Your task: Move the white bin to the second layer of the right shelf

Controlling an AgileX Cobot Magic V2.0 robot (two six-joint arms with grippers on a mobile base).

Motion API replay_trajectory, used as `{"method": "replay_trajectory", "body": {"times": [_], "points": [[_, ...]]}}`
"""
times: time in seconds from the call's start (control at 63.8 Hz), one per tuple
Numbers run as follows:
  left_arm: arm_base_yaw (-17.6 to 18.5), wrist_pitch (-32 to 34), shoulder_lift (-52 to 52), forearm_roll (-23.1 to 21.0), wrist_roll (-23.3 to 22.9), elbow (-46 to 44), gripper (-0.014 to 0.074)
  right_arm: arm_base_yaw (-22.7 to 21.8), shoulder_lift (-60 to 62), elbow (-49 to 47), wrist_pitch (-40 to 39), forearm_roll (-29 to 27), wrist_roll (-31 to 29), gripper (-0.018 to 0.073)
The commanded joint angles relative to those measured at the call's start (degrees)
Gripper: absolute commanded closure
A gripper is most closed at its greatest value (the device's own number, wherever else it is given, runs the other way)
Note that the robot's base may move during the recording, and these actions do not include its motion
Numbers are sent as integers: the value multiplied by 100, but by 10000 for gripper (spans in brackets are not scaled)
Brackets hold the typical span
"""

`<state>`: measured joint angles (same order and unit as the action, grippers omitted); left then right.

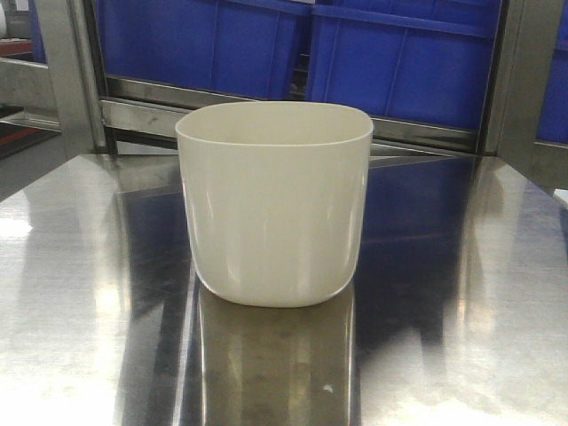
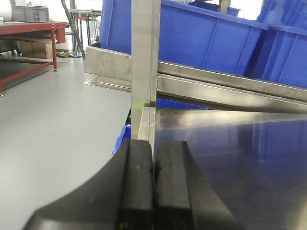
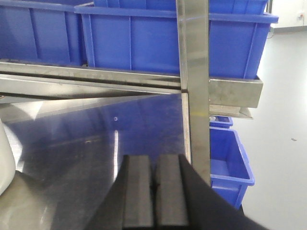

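The steel counter (image 1: 89, 266) fills most of my front view, mirror-bright and throwing back the blue behind it. Past its back edge runs a steel rack (image 1: 142, 98) with a row of blue crates (image 1: 399, 62) on its rail. Their walls hide whatever is inside them. On the right wrist view a smaller blue crate (image 3: 230, 163) sits low, off the counter's right edge, and the part of its inside I can see looks bare. I can't pick out the right shelf second layer in any of these views, so I'd have to find it before carrying anything.

The white bin (image 1: 273, 209) stands upright, mouth up, about midway between the counter's left and right edges and clear of everything else. The front camera sits near rim height, so I can't tell whether anything is in it. It has no handles and smooth tapering walls, so I judge that standing central is what lets both arms press in from opposite sides.

The left tool (image 2: 153, 153) hangs near the counter's left edge, its pads pressed together on nothing. The right tool (image 3: 154, 165) is near the right edge, likewise closed and empty, with the bin just showing at its left
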<state>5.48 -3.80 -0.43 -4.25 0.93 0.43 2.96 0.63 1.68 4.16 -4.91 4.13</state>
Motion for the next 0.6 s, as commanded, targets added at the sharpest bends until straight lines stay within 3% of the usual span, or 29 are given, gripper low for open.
{"method": "replay_trajectory", "body": {"times": [0.0,0.455,0.58], "points": [[32,493,-10,-6,-42,211,512,-37,112,-95,-589,47,-15,503],[32,493,-10,-6,-42,211,512,-37,112,-95,-605,47,-10,503],[32,493,-10,-6,-42,211,512,-32,92,-162,-595,-323,268,503]]}}
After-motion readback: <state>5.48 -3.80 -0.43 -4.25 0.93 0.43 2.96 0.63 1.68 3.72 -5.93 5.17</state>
